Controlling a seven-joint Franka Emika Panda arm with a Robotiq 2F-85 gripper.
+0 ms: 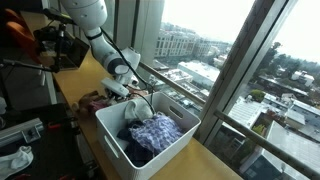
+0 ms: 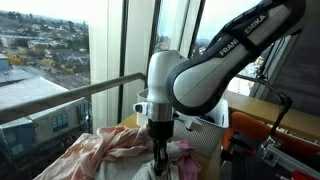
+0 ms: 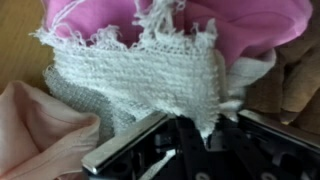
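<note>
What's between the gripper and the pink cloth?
A white knitted cloth lies between the gripper and the pink cloth, seen in the wrist view.

The bin stands on the bench beside the window, with garments inside it. Just behind the bin lies a heap of cloth, and the end effector is down on it. In the wrist view, a knitted cloth lies directly before the end effector.

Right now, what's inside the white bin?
A bluish patterned cloth lies on a dark garment in the white bin. The bin's bottom is covered.
</note>
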